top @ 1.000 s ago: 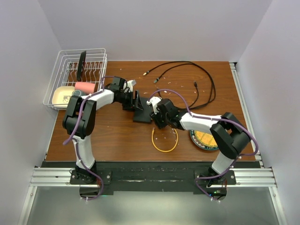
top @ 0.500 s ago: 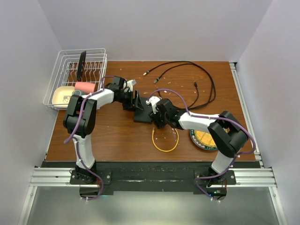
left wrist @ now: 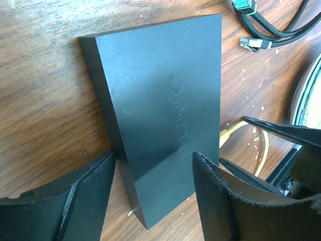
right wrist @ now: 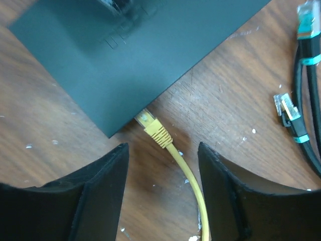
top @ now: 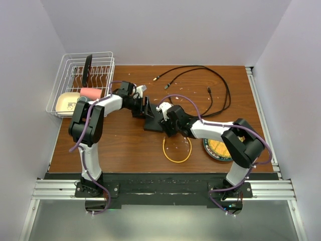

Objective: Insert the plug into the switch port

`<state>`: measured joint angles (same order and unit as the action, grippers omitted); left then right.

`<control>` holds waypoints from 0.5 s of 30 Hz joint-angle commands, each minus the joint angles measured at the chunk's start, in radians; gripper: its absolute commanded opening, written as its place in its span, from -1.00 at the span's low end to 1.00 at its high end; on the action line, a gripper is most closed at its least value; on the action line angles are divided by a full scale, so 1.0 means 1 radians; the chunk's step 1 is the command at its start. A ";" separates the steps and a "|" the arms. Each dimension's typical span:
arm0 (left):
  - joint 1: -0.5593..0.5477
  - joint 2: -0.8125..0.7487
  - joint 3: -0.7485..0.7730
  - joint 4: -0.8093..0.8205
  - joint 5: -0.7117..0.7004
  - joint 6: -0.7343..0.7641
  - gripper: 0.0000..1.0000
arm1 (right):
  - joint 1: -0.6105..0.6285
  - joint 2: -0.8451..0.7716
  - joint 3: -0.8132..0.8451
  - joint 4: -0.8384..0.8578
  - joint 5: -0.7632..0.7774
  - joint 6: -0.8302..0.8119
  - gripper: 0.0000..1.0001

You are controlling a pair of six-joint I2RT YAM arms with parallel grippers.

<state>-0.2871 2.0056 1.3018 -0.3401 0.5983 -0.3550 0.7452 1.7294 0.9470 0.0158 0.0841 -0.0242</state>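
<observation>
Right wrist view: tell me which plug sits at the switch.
The yellow cable's plug, its clear tip meeting the black switch at its edge. The two plugs on black cables lie loose on the table to the right, well clear of it.

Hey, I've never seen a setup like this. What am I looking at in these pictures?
Two robot arms are bolted at a brown wooden table's near edge. One picture looks down from above. The other two come from small cameras on each wrist, so the dark shapes at the bottom are each tool's own fingers. The left tool stands part open at a flat matte-black rectangular switch box. The right tool stands open around a thin yellow cable, whose plug sits at the box's edge, apparently in a socket. Also in view: loose black cables, a white wire rack and a round yellow-and-dark plate.
</observation>
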 commanded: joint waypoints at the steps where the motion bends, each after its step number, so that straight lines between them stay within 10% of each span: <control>1: 0.002 0.033 0.027 -0.022 0.012 0.024 0.35 | -0.001 0.021 0.039 0.013 0.020 -0.014 0.15; 15: 0.000 0.061 0.060 -0.027 0.069 0.047 0.34 | -0.003 0.084 0.076 0.006 -0.081 -0.022 -0.73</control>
<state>-0.2859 2.0331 1.3365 -0.3489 0.6250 -0.3447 0.7448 1.8107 0.9985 0.0139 0.0521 -0.0357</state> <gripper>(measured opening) 0.672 0.256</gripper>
